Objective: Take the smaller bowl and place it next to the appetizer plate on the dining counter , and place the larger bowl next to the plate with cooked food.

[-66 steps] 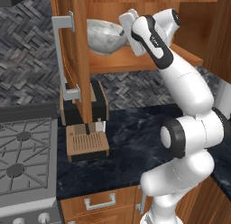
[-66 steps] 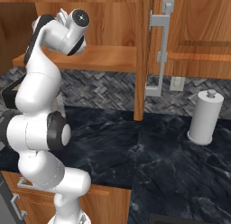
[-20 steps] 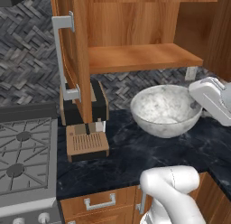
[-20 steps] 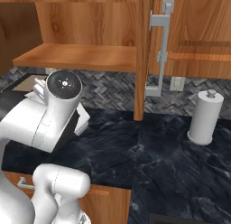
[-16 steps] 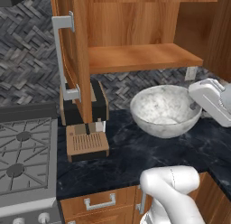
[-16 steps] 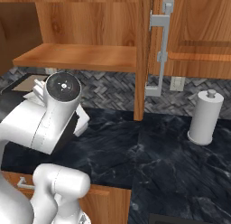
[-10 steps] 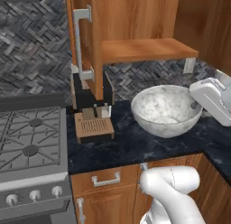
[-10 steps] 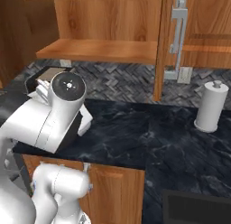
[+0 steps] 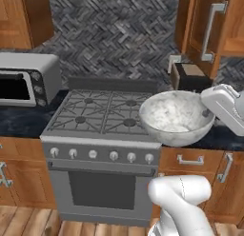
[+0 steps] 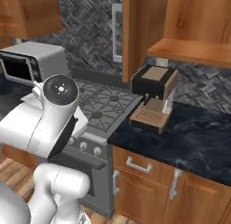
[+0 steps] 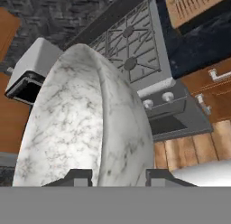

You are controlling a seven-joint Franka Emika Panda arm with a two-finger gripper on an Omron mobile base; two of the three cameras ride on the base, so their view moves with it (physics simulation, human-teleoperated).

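1. The stove [image 9: 102, 117] with its oven front lies below me, a toaster oven [image 9: 26, 85] to one side and a coffee machine [image 10: 153, 99] on the black table [image 10: 198, 137] to the other
2. I am carrying the bowl [image 9: 175, 117], the wide deep marbled one, so I judge this to be the larger-bowl step, in its transport stage
3. My claw [image 11: 115, 175] is pinching the bowl's rim, one finger inside and one outside the wall, with the bowl jutting straight out ahead of it, clear of the stove and touching nothing else
4. Next I need to reach the dining table, find the white plate of cooked food, and set the bowl down beside it, level
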